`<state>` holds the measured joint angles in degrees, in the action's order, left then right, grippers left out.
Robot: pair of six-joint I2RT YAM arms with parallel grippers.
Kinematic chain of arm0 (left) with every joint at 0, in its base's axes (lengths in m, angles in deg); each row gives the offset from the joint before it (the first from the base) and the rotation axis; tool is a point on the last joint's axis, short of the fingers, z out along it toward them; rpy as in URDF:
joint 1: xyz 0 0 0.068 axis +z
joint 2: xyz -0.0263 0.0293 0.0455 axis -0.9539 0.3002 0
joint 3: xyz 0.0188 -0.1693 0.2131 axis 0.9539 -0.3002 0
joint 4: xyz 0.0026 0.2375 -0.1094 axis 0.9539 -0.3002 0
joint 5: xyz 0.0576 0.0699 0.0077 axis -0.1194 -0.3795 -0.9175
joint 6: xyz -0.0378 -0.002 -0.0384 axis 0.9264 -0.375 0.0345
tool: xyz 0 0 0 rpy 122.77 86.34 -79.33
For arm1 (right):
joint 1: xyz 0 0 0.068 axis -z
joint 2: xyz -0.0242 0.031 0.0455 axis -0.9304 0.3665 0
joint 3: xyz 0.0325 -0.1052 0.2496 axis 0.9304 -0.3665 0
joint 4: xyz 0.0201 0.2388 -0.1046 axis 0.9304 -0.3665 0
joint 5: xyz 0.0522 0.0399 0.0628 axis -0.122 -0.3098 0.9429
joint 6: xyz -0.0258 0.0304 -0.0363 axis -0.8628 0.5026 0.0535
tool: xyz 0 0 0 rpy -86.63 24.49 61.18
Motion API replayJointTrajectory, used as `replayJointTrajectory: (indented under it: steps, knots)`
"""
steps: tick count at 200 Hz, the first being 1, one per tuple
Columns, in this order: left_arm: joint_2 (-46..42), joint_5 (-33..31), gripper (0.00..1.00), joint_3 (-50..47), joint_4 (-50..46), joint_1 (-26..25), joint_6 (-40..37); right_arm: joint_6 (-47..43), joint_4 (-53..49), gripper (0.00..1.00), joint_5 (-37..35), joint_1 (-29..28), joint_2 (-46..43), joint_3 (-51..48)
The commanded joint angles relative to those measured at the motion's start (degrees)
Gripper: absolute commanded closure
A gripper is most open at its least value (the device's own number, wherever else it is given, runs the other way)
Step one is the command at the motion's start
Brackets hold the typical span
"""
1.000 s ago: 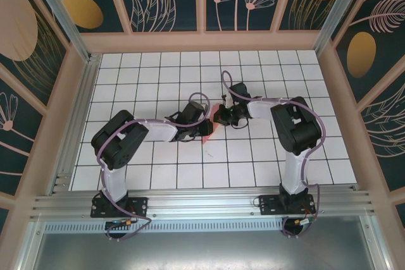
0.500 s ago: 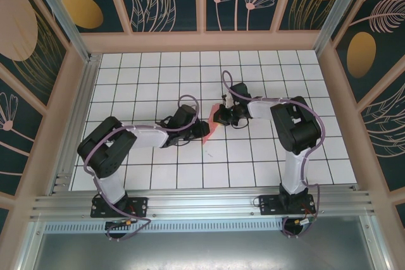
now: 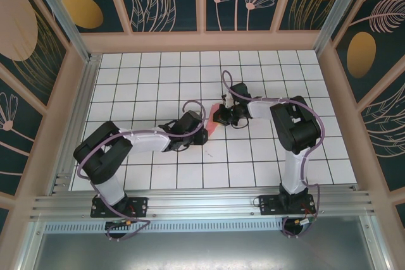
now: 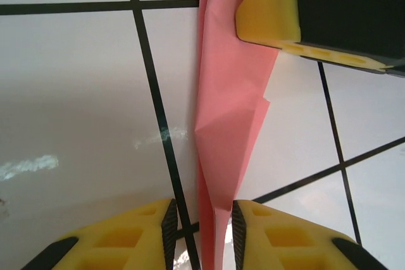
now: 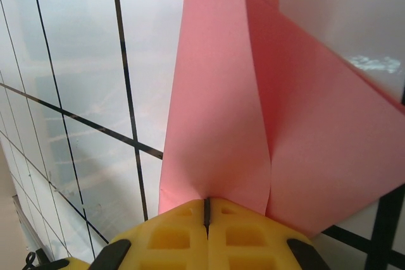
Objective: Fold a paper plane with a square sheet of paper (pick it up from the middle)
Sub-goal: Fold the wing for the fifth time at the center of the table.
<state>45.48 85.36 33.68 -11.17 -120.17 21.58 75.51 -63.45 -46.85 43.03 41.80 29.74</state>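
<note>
The right end effector (image 5: 207, 210) is clenching its yellow pads flush near the middle of one long side of the sheet of paper (image 5: 215, 112), which is fanning away from it in two folded salmon-pink flaps over the middle of the tiled counter (image 3: 253, 156). The left end effector (image 4: 202, 222) is standing released, its jaws a little apart and straddling the sheet's narrow pointed end without pinching it. Judging by the creases, the folding is sitting about midway: the sheet is already narrowed into a long wedge but is not yet reading as a finished dart. The next move is probably calling for the left jaws to close on that tip, squarely along the centre crease, so the thin paper is neither slipping nor crumpling.
</note>
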Motion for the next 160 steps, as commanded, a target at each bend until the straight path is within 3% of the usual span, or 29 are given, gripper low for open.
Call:
replayJointTrajectory:
  steps: [1,82,128,160]
  knots:
    - [2.36,-0.78,0.71,2.37,-1.94,0.15,-2.28,-0.16,-1.69,0.96,-2.53,0.05,3.10,-1.03]
    - [4.24,-0.70,0.86,4.65,-3.70,-0.07,-4.27,-0.12,-1.68,0.97,-2.54,0.07,3.22,-0.91]
    - [3.81,-3.06,0.75,6.31,-8.71,-1.43,-7.63,-0.12,-1.74,0.97,-2.40,0.07,3.50,-0.62]
    - [3.54,-3.80,0.78,7.35,-10.66,-1.93,-10.23,0.03,-1.61,0.97,-2.26,0.07,3.73,-0.69]
